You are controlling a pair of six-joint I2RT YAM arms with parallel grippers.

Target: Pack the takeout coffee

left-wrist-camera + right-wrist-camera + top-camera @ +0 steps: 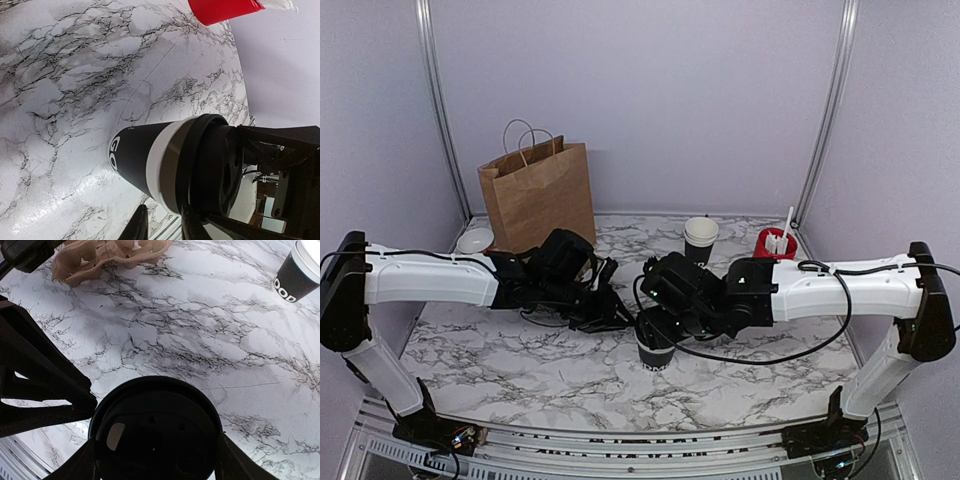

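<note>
Cup stands on bench near centre, slightly toward 6 o'clock; lid on its rim. Right gripper clamped on lid from above. Left gripper at cup's 9 o'clock, fingers narrowly apart (pinching cup or not, we cannot tell). We judge lid-seating in hand: press straight down, evenly, cup braced, no tilt. Bag stands at 10 o'clock.
</note>
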